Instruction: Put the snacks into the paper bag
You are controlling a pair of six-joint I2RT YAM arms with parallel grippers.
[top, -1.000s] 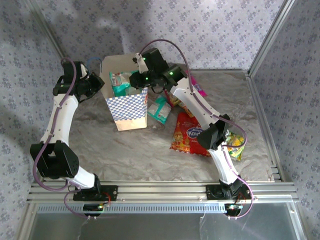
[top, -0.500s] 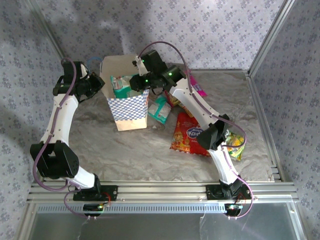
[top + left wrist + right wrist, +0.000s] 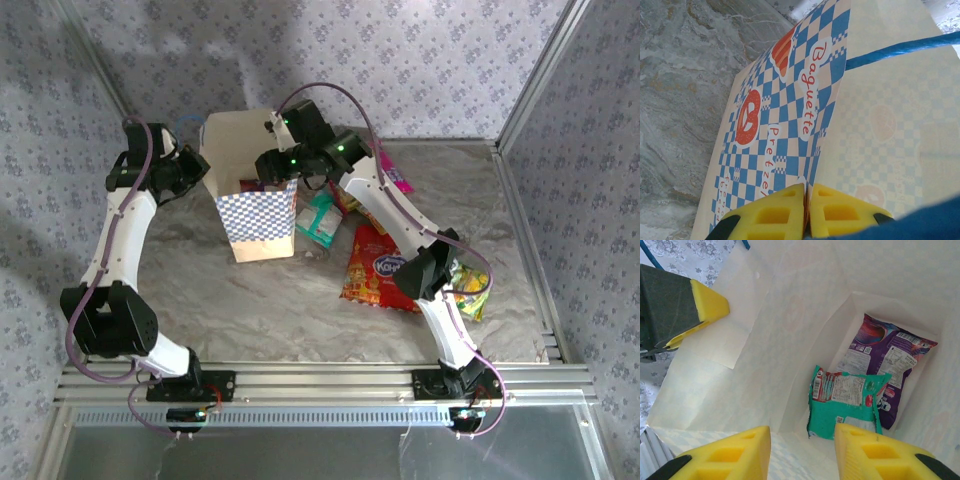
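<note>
Over the mouth of the paper bag [image 3: 255, 210], far left, right fingers [image 3: 725, 460] hung parted, empty; a teal packet [image 3: 842, 407] lay inside atop a purple packet [image 3: 890, 352]. Left fingers [image 3: 775, 215] pinched the rim, probably holding it open.

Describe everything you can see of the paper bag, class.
The paper bag stands upright and open on the table. It is tan paper printed with blue-white checks and orange pretzel marks, with a blue cord handle. The left gripper pinches its wall edge. Inside lie a purple-white packet and a teal packet.
</note>
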